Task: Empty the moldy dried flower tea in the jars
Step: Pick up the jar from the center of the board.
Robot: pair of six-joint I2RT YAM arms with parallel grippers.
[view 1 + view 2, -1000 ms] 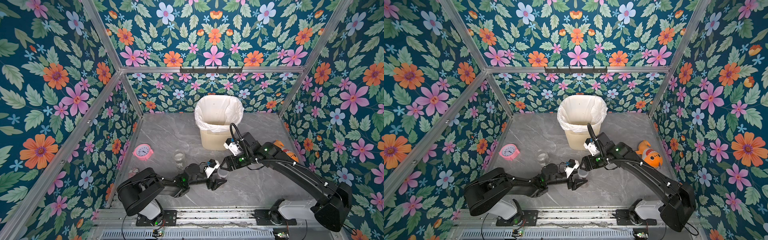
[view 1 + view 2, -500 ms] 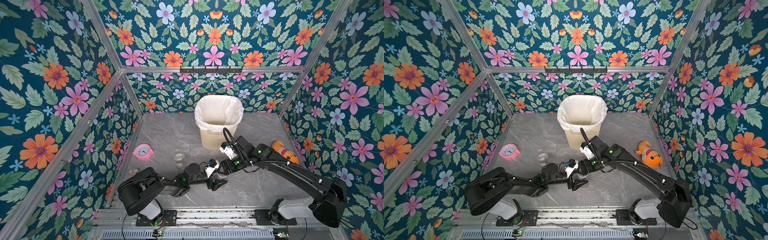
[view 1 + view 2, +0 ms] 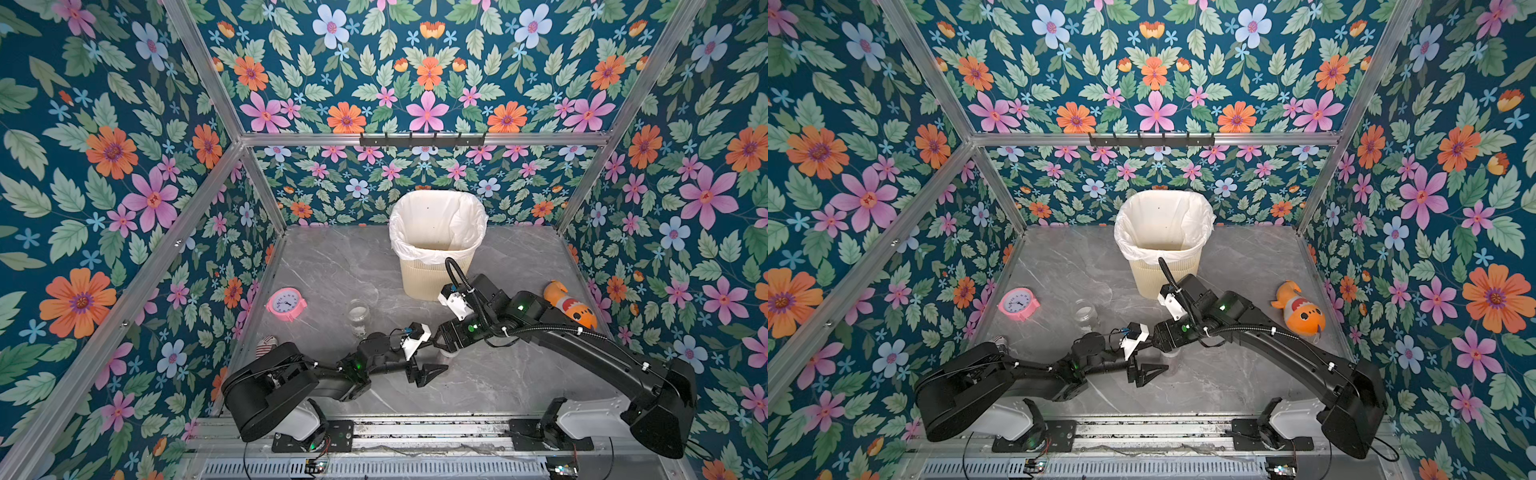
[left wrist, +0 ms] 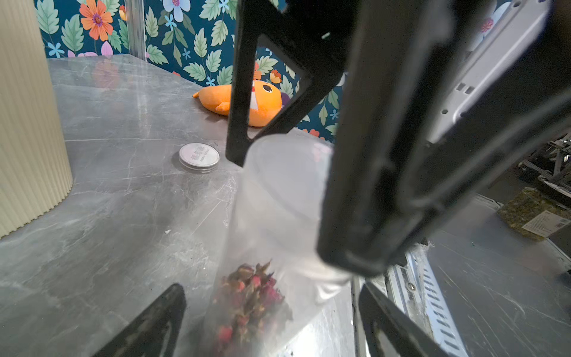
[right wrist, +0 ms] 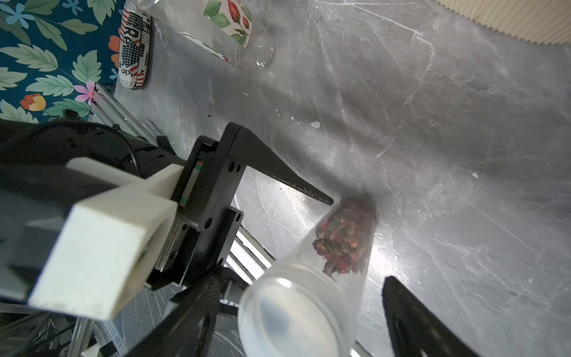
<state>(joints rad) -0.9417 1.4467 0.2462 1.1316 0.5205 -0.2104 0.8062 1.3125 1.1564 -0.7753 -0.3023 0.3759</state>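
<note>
Far left on the grey marble table (image 3: pixel 324 257): a pink round plastic alarm clock (image 3: pixel 286 304). Nearer the front is a red-and-white newsprint can (image 3: pixel 266 344), half hidden behind the left arm. Next comes the wider clear glass jar (image 3: pixel 358 316), upright, open-topped, standing alone. Centre front, the narrow frosted-clear plastic jar (image 4: pixel 278 201) stands on the table with its clear lid on. Reddish-pink dried flower tea (image 5: pixel 343 241) is heaped at its bottom. The left gripper (image 4: pixel 272 290) is released, jaws wide either side of the narrow jar's base, with gaps on both sides. The right gripper (image 5: pixel 301 281) is above, fingers straddling the lid end. It is released too, with a gap showing on one side. Behind stands a cream ribbed bin (image 3: pixel 419 278) with a white liner. A flat silvery round lid (image 4: pixel 199 156) lies on the table near it. Far right, an orange plush toy (image 3: pixel 569 307) lies on its side.
</note>
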